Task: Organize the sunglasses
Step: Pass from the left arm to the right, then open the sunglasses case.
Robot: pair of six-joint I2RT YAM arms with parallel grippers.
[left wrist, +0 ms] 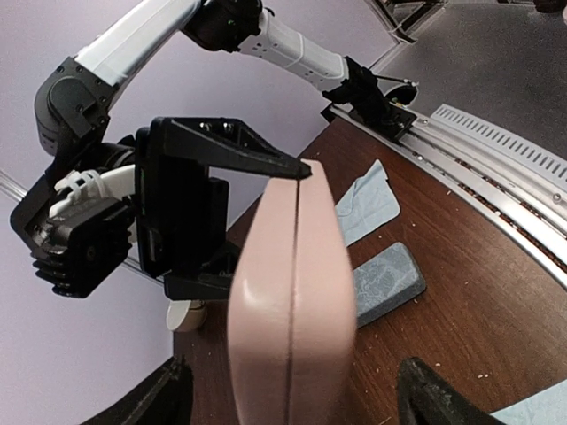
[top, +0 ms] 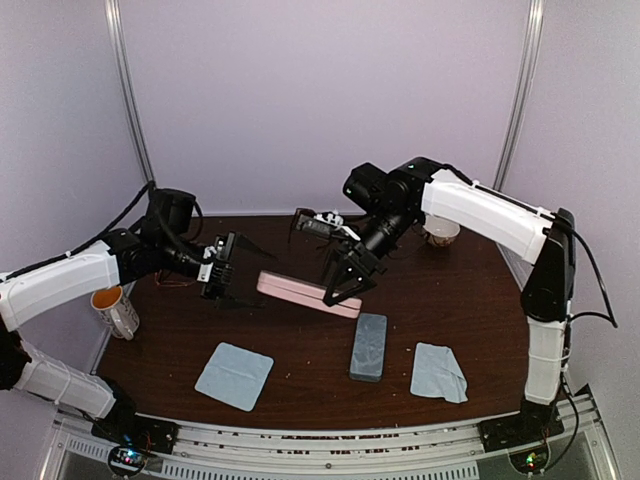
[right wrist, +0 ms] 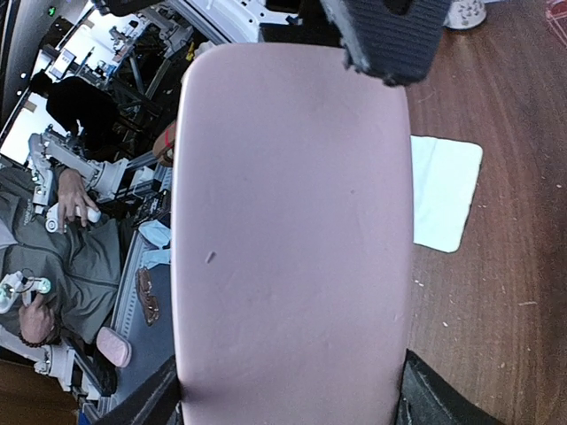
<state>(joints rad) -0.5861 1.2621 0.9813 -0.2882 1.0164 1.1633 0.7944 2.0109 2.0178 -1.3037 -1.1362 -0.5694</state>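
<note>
right end effector (top: pixel 342 281) pinches the pink oblong hard case (top: pixel 295 288); left end effector (left wrist: pixel 294 394) is spread around it. draw left straight off, case level.

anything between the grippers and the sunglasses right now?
No, the grippers are at the pink case. The right gripper is clamped on one end; the other end sits inside the open left gripper. The sunglasses themselves are partly visible on the table by the left gripper.

A pink case (top: pixel 300 291); grey-blue case (top: pixel 368 347); light-blue cloths (top: pixel 234 375); brown table (top: pixel 460 300); black right claw (top: pixel 343 284).
</note>
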